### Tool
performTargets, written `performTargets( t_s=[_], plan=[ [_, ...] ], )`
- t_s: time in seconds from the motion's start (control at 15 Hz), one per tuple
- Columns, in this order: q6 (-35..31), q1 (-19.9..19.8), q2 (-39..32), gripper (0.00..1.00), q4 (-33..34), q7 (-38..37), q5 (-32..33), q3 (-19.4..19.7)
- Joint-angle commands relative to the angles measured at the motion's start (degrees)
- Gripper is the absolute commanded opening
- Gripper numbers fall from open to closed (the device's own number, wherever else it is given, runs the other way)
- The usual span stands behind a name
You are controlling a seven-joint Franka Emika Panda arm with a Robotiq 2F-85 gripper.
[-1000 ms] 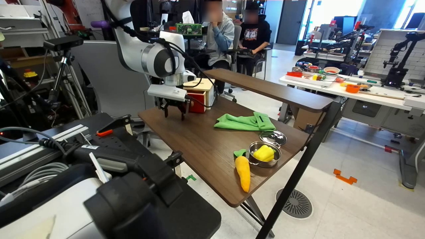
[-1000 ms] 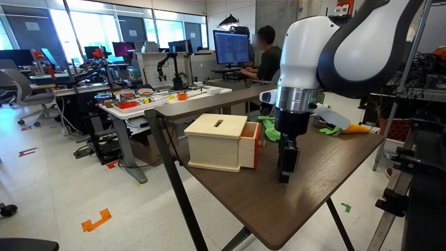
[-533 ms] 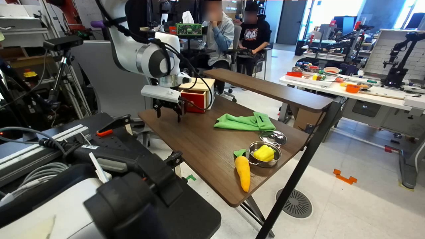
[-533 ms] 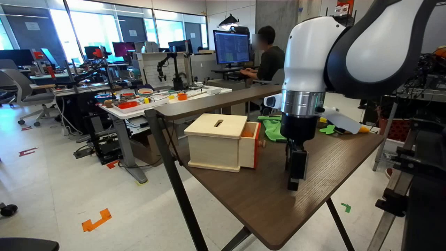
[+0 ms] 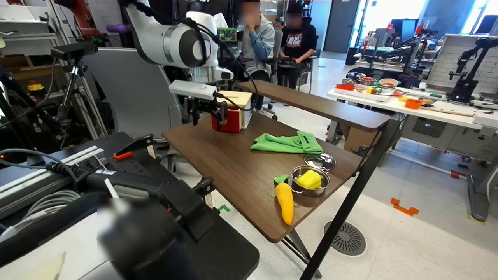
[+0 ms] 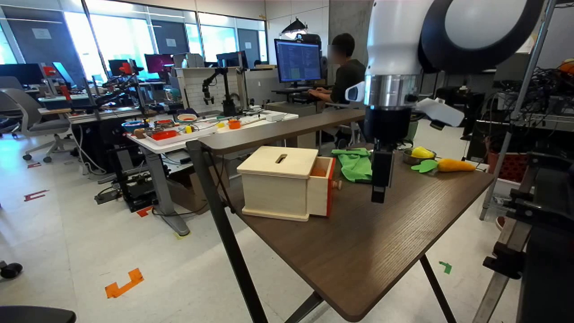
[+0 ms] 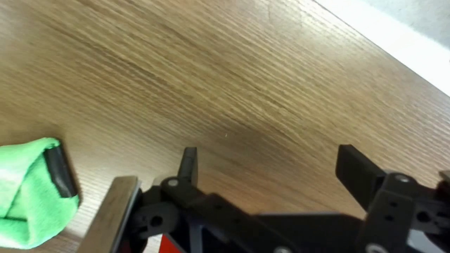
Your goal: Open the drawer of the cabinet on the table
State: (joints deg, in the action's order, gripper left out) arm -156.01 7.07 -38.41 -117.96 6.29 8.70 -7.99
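The cabinet (image 6: 274, 188) is a pale wooden box with a slotted lid. It stands on the brown table (image 6: 358, 251), and its top shows in an exterior view (image 5: 245, 98). The drawer (image 6: 319, 195) sticks partway out, with a red front, a wooden knob and something orange inside. Its red front (image 5: 232, 121) is partly behind my gripper (image 5: 207, 123) in an exterior view. The gripper (image 6: 378, 195) hangs above the table, apart from the knob. In the wrist view the gripper (image 7: 265, 151) has its fingers wide apart with nothing between them. A red sliver of the drawer (image 7: 167, 246) shows below.
A green cloth (image 5: 288, 144) lies beyond the cabinet; it also shows in the wrist view (image 7: 31, 200). A metal pot (image 5: 310, 190) with a yellow pepper (image 5: 310, 179), a lid (image 5: 321, 160) and an orange carrot (image 5: 286, 204) are farther along. A raised shelf (image 5: 311, 103) runs along the table.
My gripper first shifted away from the drawer front, then rose higher above the table. It stayed open. The cabinet and the partly open drawer have not moved.
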Motion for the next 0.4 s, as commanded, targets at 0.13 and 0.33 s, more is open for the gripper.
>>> performTargets(
  t_s=[0.13, 0.33],
  plan=[
    [3.5, 0.4, 3.4, 1.00, -0.3, 0.3, -0.5, 0.7],
    [3.8, 0.4, 3.8, 1.00, -0.7, 0.3, -0.5, 0.7]
  ],
)
